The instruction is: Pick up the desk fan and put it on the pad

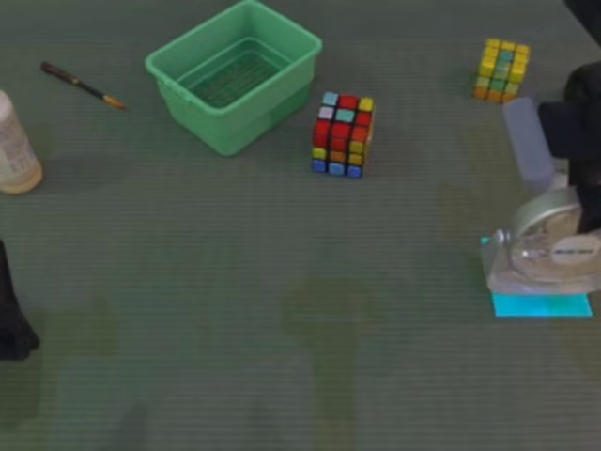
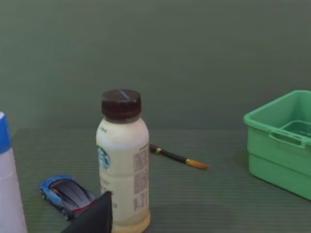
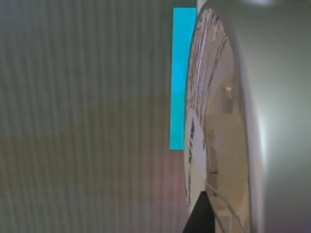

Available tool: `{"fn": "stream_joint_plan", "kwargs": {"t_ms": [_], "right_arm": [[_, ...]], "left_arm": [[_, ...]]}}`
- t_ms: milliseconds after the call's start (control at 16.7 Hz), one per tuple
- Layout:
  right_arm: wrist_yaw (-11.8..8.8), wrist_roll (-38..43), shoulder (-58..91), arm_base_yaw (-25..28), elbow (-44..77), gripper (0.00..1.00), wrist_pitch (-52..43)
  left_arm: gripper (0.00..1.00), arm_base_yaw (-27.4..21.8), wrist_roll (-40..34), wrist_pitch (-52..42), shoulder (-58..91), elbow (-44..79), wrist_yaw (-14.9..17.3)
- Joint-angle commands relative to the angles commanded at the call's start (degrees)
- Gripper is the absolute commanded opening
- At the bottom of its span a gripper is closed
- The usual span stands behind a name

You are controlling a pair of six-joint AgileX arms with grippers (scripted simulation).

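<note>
The desk fan point(image 1: 549, 249) is at the table's right edge, its silver ring and labelled pale centre facing up and its grey base point(image 1: 528, 141) pointing toward the back. It covers most of the cyan pad point(image 1: 543, 303), of which only a front strip shows. My right gripper point(image 1: 580, 202) is at the fan's right side, shut on it. In the right wrist view the fan point(image 3: 218, 121) fills the right half, one dark fingertip point(image 3: 201, 216) lies against its ring, and the pad point(image 3: 182, 77) shows beside it. My left gripper point(image 1: 11, 324) is parked open at the left edge.
A green basket point(image 1: 235, 75) stands at the back. A large puzzle cube point(image 1: 342, 134) sits mid-table and a small one point(image 1: 500, 69) at the back right. At the left are a brush point(image 1: 83, 85), a coffee bottle point(image 2: 123, 160) and a blue toy car point(image 2: 65, 194).
</note>
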Motion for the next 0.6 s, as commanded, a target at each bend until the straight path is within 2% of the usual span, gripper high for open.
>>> {"fn": "stream_joint_plan", "kwargs": {"t_ms": [300,600], "right_arm": [[-0.01,0.0,0.11,-0.13,-1.21,0.0,1.27],[-0.01,0.0,0.11,-0.13,-1.21,0.38,1.27]], "left_arm": [[1.0,0.0,0.0,0.0,0.0,0.0,0.0],[1.0,0.0,0.0,0.0,0.0,0.0,0.0]]}}
